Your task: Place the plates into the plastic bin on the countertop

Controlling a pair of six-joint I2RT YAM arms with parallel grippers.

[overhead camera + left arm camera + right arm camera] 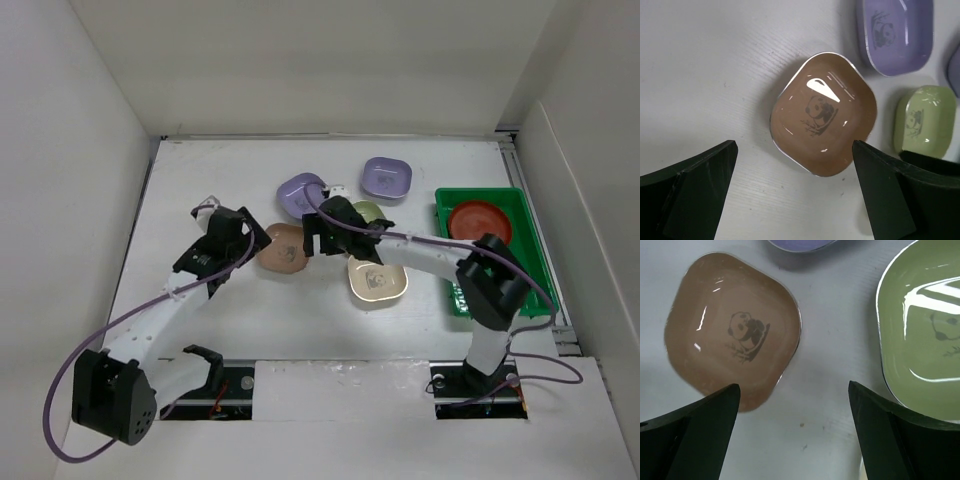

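Surface: white countertop [200, 180] boxed in by white walls.
Bin: green plastic bin [480, 192] at the right edge, with a round red-orange plate [480, 222] lying inside.
Loose dishes: pinkish-tan dish [822, 115], green dish [920, 335], cream dish [377, 282] and two lavender dishes [387, 177] [298, 193], clustered mid-counter, left of the bin.
Print: small panda drawing with a bamboo sprig at each close-up dish's centre.
Left gripper [794, 145]: fingers spread wide over the pinkish-tan dish, gripping nothing.
Right gripper [794, 386]: fingers spread wide over bare counter between the pinkish-tan and green dishes, gripping nothing.
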